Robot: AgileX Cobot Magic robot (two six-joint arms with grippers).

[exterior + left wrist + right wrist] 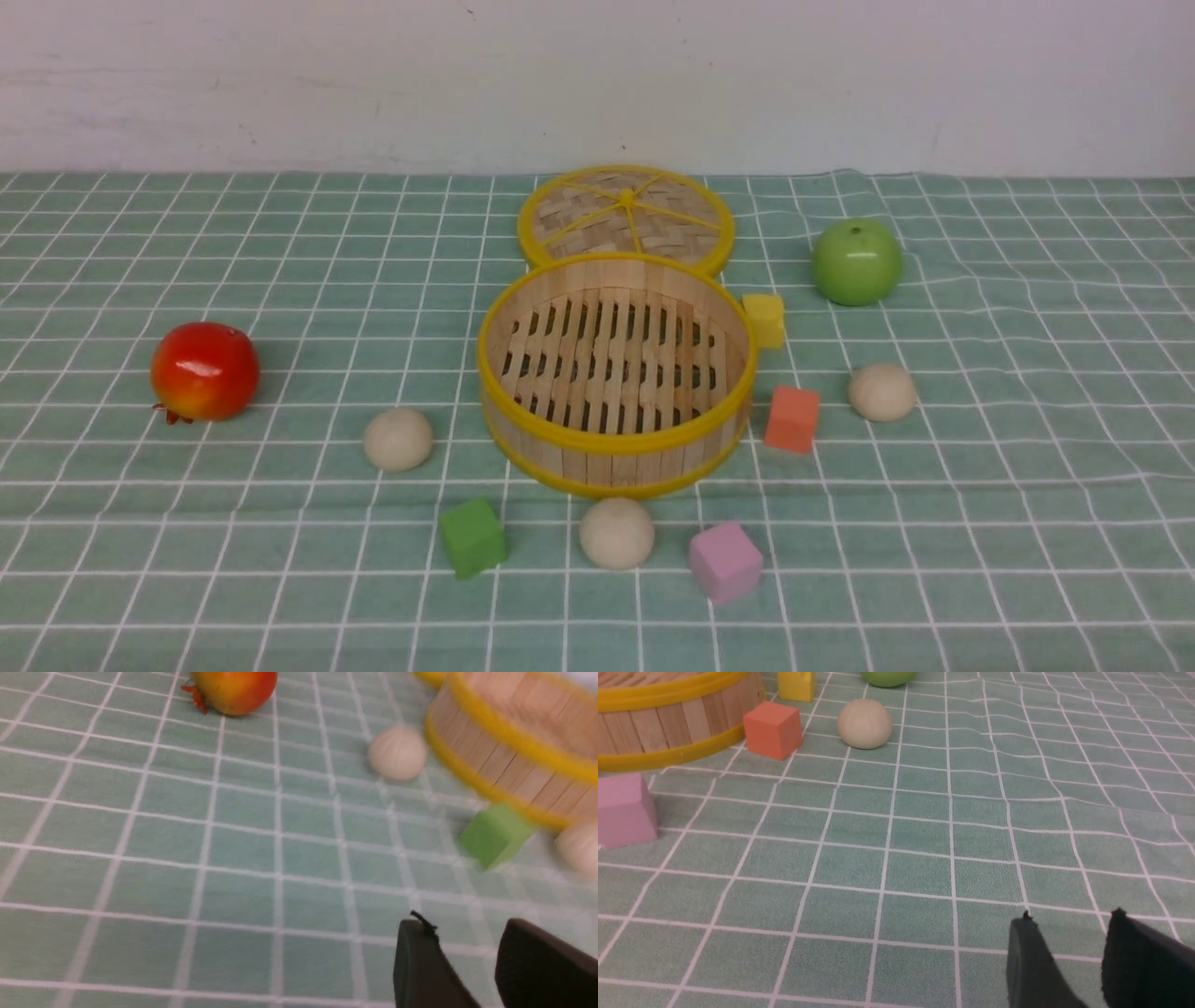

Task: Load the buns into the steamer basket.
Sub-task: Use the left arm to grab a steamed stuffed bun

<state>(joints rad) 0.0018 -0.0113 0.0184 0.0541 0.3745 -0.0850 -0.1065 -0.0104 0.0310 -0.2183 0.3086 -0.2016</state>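
Note:
The steamer basket stands empty in the middle of the green checked cloth. Three cream buns lie on the cloth around it: one to its left, one in front, one to its right. Neither gripper shows in the front view. In the left wrist view my left gripper is open and empty above bare cloth, with the left bun, the front bun and the basket beyond it. In the right wrist view my right gripper is open and empty, far from the right bun and the basket.
The flat woven lid lies behind the basket. A green apple sits at the back right, a red pomegranate at the left. Yellow, orange, pink and green cubes lie near the basket.

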